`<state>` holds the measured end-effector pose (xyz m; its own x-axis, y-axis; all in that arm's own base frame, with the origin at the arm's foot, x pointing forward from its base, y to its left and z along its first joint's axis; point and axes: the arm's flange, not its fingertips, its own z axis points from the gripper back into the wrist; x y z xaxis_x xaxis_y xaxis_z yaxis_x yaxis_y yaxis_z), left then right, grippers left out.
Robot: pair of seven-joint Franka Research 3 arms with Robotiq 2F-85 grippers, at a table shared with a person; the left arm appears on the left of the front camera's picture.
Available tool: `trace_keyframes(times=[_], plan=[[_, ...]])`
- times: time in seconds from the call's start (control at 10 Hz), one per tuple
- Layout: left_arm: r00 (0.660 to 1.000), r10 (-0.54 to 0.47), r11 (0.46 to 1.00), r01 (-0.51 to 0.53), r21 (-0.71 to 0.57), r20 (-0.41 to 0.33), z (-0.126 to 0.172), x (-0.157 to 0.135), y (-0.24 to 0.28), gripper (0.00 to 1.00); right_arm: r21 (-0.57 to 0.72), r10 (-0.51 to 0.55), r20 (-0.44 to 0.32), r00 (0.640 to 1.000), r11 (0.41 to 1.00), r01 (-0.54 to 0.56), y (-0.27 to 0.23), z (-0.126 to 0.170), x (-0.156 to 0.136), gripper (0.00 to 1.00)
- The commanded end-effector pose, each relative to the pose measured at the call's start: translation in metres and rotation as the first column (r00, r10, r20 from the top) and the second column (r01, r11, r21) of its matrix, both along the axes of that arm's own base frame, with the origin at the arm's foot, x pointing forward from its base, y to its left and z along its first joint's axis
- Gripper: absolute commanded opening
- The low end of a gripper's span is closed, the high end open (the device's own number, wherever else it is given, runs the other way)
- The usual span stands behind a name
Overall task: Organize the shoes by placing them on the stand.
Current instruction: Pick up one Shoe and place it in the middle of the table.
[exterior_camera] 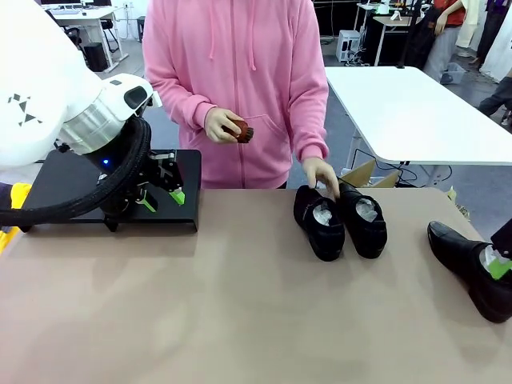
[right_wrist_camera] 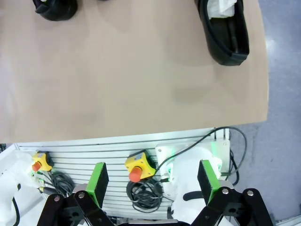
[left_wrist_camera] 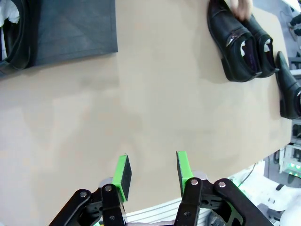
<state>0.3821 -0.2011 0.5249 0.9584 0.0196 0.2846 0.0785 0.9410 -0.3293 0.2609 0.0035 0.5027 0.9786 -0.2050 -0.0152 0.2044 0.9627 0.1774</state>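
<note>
Left gripper (exterior_camera: 162, 200): jaws part-way apart with nothing between them; it hangs at the near edge of the stand (exterior_camera: 72, 180), by the far left corner of the table (exterior_camera: 240, 320).
Right gripper (right_wrist_camera: 153, 181): jaws spread wide and empty, held back beyond the table's near edge.
Pair (exterior_camera: 340, 220): two shoes side by side and touching at the middle of the far edge, toes away from the robot. A person's hand (exterior_camera: 322, 172) rests at their toes; the other hand holds a brush (exterior_camera: 242, 132).
Third shoe (exterior_camera: 468, 268): alone at the right edge, well apart from the pair.
Fourth shoe (left_wrist_camera: 10, 42): on the stand, at one end.
Handling: probably stiff in sole and heel and softer in the upper. The glossy leather looks slippery for pads and easy to scuff; the weight is likely moderate.
Hold: best at the heel collar, one pad inside on the insole and one outside. A pinch over the rounded toe could slide off.
Left wrist view gives: the fourth shoe on the stand, where the front view has the arm in the way, and all four shoes together.
Right wrist view gives: the third shoe from above, its opening stuffed with pale paper, close to the right edge.
Front view gives: the person, the brush and the hand on the pair.
</note>
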Motion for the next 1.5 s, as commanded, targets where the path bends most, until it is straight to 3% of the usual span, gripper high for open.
trace_keyframes(times=[0.0,0.7,1.1,1.2,1.3,1.4], plan=[[1.000,-0.002,1.000,0.002,-0.018,-0.008,0.001,0.001,0.001,0.53,-0.001,0.000,0.001,1.000,1.000,0.000,0.000,0.000,0.000,1.00],[1.000,-0.002,1.000,0.002,-0.018,-0.008,0.001,0.001,0.001,0.53,0.000,0.000,0.000,1.000,1.000,0.000,0.000,0.000,0.000,1.00],[1.000,-0.002,1.000,0.002,-0.018,-0.008,0.001,0.001,0.001,0.53,-0.053,0.088,0.083,0.993,0.995,-0.084,-0.019,-0.002,0.018,1.00],[1.000,-0.002,1.000,0.002,-0.018,-0.008,0.001,0.001,0.001,0.53,-0.072,0.214,0.098,0.972,0.975,-0.208,-0.026,-0.005,0.028,1.00],[1.000,-0.002,1.000,0.002,-0.018,-0.008,0.001,0.001,0.001,0.53,-0.085,0.379,0.117,0.918,0.925,-0.371,-0.033,-0.009,0.037,1.00],[1.000,-0.002,1.000,0.002,-0.018,-0.008,0.001,0.001,0.001,0.53,-0.067,0.561,0.158,0.813,0.827,-0.558,-0.043,-0.018,0.051,1.00]])
